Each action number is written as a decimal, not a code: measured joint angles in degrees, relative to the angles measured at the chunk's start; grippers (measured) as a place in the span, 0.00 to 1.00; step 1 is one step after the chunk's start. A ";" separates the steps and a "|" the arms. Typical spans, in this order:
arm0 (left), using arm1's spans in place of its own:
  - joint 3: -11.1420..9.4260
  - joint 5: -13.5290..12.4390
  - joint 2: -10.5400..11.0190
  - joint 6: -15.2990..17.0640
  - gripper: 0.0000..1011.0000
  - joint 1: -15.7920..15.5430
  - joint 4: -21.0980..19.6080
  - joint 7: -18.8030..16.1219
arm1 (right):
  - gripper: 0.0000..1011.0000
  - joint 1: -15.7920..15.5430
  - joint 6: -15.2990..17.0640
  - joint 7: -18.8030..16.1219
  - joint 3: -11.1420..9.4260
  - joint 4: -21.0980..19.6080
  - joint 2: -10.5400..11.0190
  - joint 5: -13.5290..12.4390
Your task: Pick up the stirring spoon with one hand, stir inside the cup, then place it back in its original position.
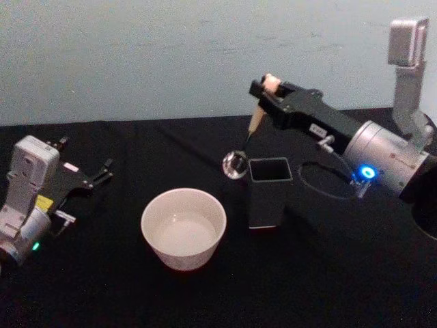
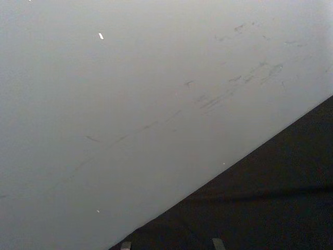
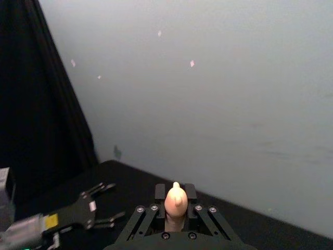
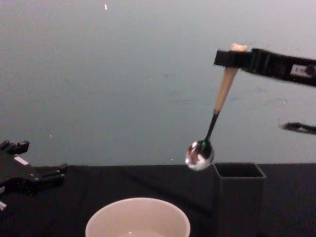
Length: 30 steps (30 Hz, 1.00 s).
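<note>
The stirring spoon [image 4: 223,94], with a shiny round metal bowl, thin dark neck and pale beige handle, hangs tilted in the air, clamped at its knob end by the right gripper [image 1: 268,87]. Its bowl is lowest, just beside the upper rim of the dark grey square-mouthed holder [image 1: 266,201]. The holder stands upright on the table, near the wide round cream-white cup [image 1: 179,258] on the spoon-bowl side.

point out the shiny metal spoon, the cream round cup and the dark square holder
shiny metal spoon [image 4: 199,154], chest view, bowl
cream round cup [image 1: 181,255], head view, outer wall
dark square holder [image 1: 266,205], head view, front wall
</note>
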<state>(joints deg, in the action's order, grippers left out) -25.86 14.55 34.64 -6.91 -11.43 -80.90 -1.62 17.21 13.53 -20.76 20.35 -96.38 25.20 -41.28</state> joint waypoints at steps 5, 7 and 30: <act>0.00 0.00 0.00 0.00 0.99 0.00 0.00 0.00 | 0.21 0.95 -0.02 -1.07 2.58 1.33 -0.02 -0.01; 0.00 0.00 0.00 0.00 0.99 0.00 0.00 0.00 | 0.21 1.33 -0.53 -1.42 3.69 1.88 -0.09 0.40; 0.00 0.00 0.00 0.00 0.99 0.00 0.00 0.00 | 0.21 2.38 -5.05 -3.73 10.48 6.08 -1.09 6.13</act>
<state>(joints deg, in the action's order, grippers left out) -25.86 14.55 34.65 -6.91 -11.43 -80.90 -1.62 19.59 8.48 -24.49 30.83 -90.29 24.12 -35.15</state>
